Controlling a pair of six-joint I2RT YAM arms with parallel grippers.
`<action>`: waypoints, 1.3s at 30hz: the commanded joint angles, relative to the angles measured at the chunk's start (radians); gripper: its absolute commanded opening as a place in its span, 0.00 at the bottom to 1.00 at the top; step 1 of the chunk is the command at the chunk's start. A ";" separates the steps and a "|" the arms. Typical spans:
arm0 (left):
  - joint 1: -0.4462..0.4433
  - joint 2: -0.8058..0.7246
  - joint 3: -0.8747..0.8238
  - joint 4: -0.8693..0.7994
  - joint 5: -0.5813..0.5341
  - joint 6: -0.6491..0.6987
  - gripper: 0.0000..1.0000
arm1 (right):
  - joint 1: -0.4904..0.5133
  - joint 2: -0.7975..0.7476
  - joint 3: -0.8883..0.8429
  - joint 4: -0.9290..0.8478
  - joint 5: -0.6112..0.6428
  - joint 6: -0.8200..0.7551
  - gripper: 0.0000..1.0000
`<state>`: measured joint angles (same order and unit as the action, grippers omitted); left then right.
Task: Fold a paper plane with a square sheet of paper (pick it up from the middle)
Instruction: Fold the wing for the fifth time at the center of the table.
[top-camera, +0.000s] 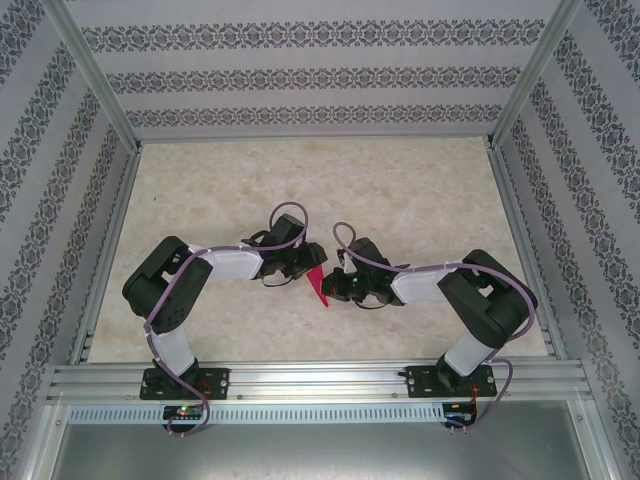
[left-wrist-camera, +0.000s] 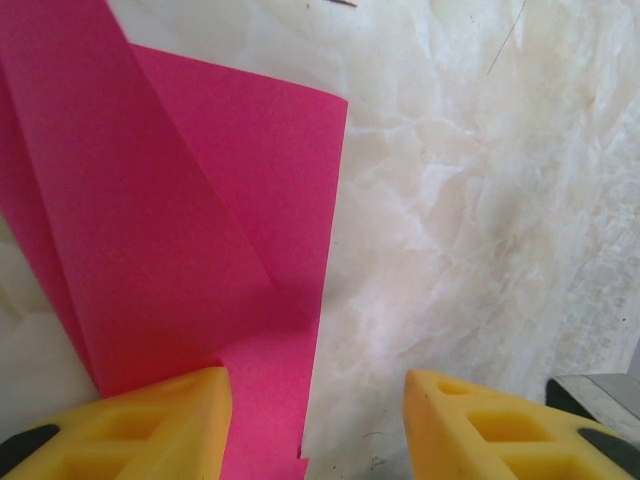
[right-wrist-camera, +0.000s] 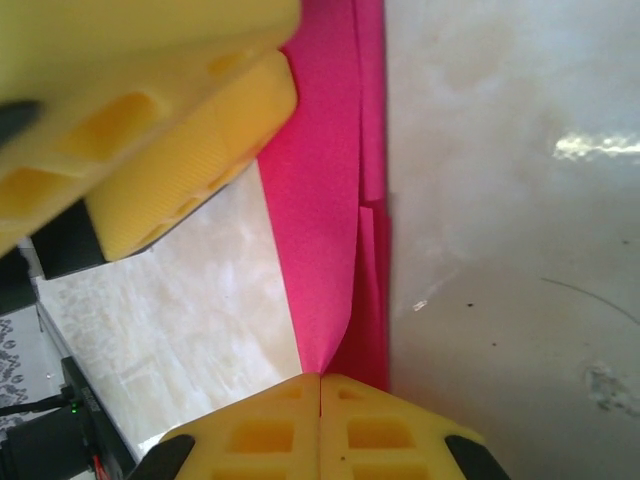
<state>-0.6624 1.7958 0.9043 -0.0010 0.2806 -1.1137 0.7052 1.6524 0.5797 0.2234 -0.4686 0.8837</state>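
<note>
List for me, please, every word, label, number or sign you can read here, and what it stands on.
None readable.
The pink paper is plain.
The wall pattern is ornament, not lettering.
The small boards at the arm bases are too small to read.

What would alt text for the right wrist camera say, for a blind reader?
The right end effector, shut at the bottom edge, pinches folded magenta-pink paper over a pale marbled table. The left end effector, also yellow, sits at upper left.
</note>
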 joint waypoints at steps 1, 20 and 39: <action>-0.013 0.028 0.015 -0.049 0.002 0.027 0.51 | 0.020 0.026 -0.025 0.010 0.001 -0.034 0.07; -0.013 0.042 0.031 -0.080 -0.004 0.033 0.50 | 0.036 -0.086 -0.068 -0.048 0.043 0.015 0.17; -0.012 0.045 0.038 -0.088 0.001 0.037 0.50 | 0.071 -0.025 -0.049 -0.213 0.136 -0.006 0.12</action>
<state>-0.6643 1.8091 0.9306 -0.0353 0.2916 -1.1049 0.7467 1.5929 0.5388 0.1467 -0.4042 0.8925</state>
